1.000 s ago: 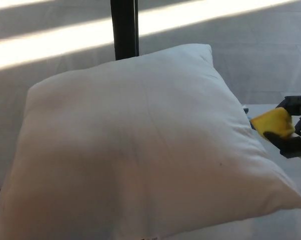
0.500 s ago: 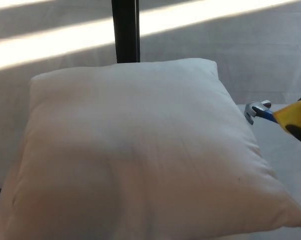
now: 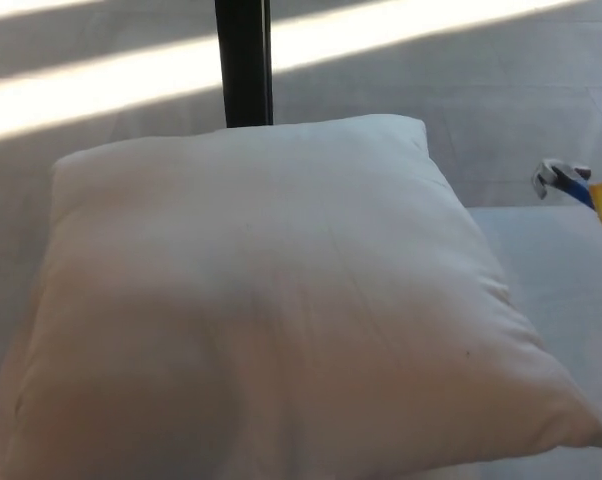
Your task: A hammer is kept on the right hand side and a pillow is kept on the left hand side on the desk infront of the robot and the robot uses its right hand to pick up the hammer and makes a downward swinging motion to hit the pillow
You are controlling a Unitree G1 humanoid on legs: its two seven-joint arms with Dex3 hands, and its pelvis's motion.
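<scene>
Poking in at right edge, hammer (image 3: 581,190); pillow (image 3: 271,300) apart; hand unseen, grip unclear.

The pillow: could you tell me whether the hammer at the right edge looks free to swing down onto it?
Probably yes: nothing lies between the hammer and the pillow, whose top is bare.

Pale desk (image 3: 561,300) shows bare only to the right of the pillow (image 3: 271,310). White square pillow lies flat on it, covering most of the surface. Pillow's near right corner reaches toward the desk's front.
</scene>
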